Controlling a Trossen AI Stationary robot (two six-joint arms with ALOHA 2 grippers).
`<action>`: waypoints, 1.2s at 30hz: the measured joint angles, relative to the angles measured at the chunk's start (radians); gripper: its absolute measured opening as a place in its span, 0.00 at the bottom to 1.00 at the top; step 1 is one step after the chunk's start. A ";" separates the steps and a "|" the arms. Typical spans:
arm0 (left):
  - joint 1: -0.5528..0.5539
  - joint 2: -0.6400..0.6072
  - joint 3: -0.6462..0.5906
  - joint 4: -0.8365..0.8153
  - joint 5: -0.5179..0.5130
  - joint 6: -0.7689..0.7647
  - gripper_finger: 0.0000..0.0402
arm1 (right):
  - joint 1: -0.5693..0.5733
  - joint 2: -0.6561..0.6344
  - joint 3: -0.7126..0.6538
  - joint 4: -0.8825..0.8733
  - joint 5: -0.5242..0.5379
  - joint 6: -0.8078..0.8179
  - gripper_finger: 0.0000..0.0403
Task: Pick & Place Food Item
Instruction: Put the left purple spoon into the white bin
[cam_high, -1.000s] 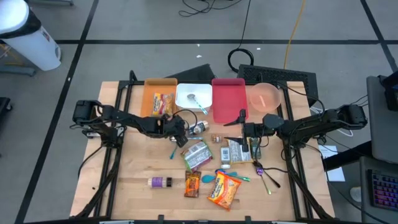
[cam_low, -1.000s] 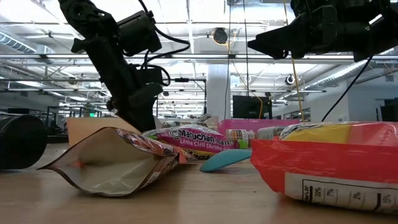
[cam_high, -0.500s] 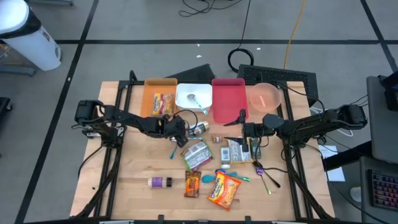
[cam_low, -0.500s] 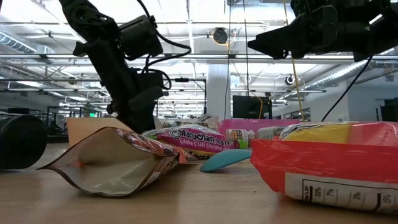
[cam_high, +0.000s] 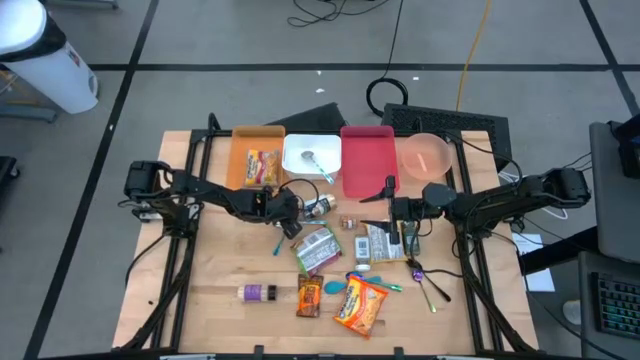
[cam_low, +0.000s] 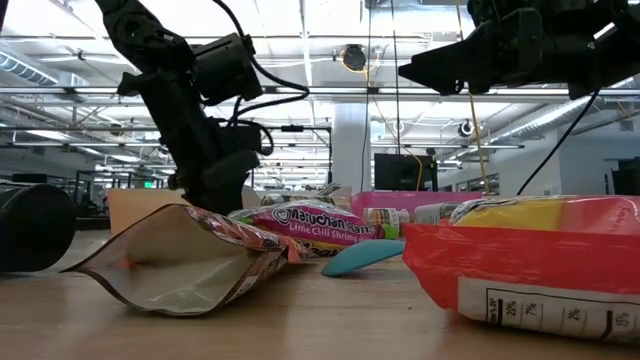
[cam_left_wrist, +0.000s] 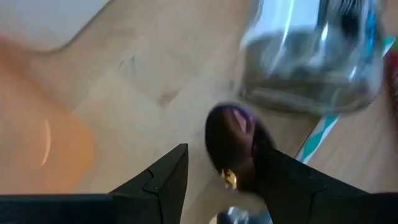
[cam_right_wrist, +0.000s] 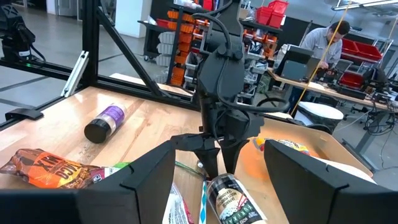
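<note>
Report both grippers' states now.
Left gripper: open, low over the table, holding nothing visible.
Right gripper: open, empty, raised.

bare wood (cam_high: 220, 260) left of the crowded packets (cam_high: 318, 248); jar (cam_high: 318, 206) just beside left hand (cam_high: 288, 222)

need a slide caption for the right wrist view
Left gripper lowered over a small jar on the wooden table, purple-labelled bottle lying nearby.

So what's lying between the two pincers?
In the high view, a small jar and a little brown packet lie between the left pincer and the right pincer.
</note>
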 joint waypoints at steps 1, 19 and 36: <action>0.000 0.000 0.000 0.007 0.006 0.003 0.46 | 0.000 0.000 0.000 -0.001 0.000 0.000 0.60; 0.014 -0.004 0.002 0.023 0.009 0.029 0.02 | 0.000 0.000 0.000 -0.001 0.000 0.000 0.60; 0.003 -0.098 -0.002 -0.051 -0.089 0.037 0.01 | -0.001 0.000 0.000 -0.009 0.001 0.000 0.60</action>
